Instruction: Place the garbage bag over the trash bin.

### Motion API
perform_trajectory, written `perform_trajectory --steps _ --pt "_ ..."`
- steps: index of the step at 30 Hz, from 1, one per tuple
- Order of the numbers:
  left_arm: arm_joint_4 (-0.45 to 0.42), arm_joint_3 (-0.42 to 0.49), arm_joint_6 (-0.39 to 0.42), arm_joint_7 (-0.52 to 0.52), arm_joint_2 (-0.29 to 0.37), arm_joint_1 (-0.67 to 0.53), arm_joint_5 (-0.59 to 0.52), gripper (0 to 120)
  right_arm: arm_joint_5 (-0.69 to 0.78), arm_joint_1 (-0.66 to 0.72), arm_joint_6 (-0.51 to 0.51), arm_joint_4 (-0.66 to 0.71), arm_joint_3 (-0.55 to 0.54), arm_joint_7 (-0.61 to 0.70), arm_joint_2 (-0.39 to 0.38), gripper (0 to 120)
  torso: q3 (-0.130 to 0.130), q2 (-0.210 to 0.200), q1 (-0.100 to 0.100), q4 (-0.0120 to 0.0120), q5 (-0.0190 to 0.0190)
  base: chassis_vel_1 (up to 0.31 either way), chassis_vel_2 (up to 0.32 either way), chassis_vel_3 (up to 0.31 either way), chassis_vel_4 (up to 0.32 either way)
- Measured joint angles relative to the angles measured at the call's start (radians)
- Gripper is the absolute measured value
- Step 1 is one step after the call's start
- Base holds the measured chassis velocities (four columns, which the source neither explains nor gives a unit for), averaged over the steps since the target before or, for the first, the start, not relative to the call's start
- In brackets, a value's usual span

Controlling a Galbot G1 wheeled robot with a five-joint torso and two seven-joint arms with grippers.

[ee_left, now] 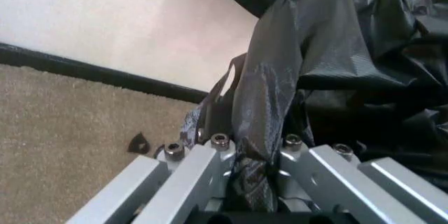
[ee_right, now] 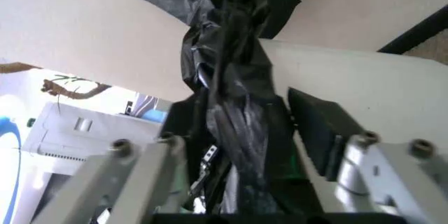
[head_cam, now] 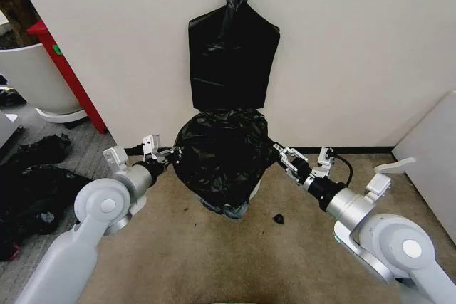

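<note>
The glossy black garbage bag (head_cam: 222, 161) is draped over the trash bin, which stands on the carpet against the wall. Only a pale sliver of the trash bin (head_cam: 254, 191) shows below the bag's lower right edge. My left gripper (head_cam: 168, 153) is at the bag's left side and my right gripper (head_cam: 282, 156) at its right side. In the left wrist view a fold of the bag film (ee_left: 255, 129) runs between the shut fingers (ee_left: 203, 166). In the right wrist view a bunched strip of the bag (ee_right: 242, 129) lies between the still-open fingers (ee_right: 157, 166).
A flat black bag bundle (head_cam: 234, 55) hangs from a wall hook right above the bin. A large white tub (head_cam: 32, 76) and a red post (head_cam: 68, 76) stand far left, above loose black bags (head_cam: 35, 176). A small black scrap (head_cam: 278, 218) lies on the carpet. A white board (head_cam: 434, 154) leans at right.
</note>
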Motion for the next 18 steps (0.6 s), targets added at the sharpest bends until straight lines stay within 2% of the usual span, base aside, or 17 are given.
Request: perform_trajectory --steps 2,6,7,11,18 --pt "-0.001 -0.002 0.0 0.001 0.0 0.002 -0.001 3 -0.004 -0.002 0.0 -0.001 0.002 -0.001 0.0 30 0.0 0.0 0.0 0.0 0.0 0.0 0.0 0.0 0.0" --pt "-0.001 -0.003 0.0 0.003 0.0 0.003 -0.002 3 -0.007 -0.004 0.0 -0.001 0.003 -0.002 -0.001 20 0.0 0.0 0.0 0.0 0.0 0.0 0.0 0.0 0.0" --pt "-0.002 -0.004 0.0 0.004 0.0 0.004 -0.003 3 -0.008 -0.005 0.001 -0.001 0.004 -0.003 -0.001 13 0.0 0.0 0.0 0.0 0.0 0.0 0.0 0.0 0.0" --pt "-0.002 -0.005 0.0 0.007 -0.001 0.006 -0.007 3 -0.009 -0.007 0.001 -0.001 0.008 -0.003 -0.001 0 0.0 0.0 0.0 0.0 0.0 0.0 0.0 0.0 0.0" --pt "-0.005 -0.006 0.0 0.011 0.001 0.009 -0.02 3 -0.007 -0.012 0.003 -0.004 0.027 -0.004 -0.001 0 0.0 0.0 0.0 0.0 0.0001 0.0 0.0 0.0 0.0"
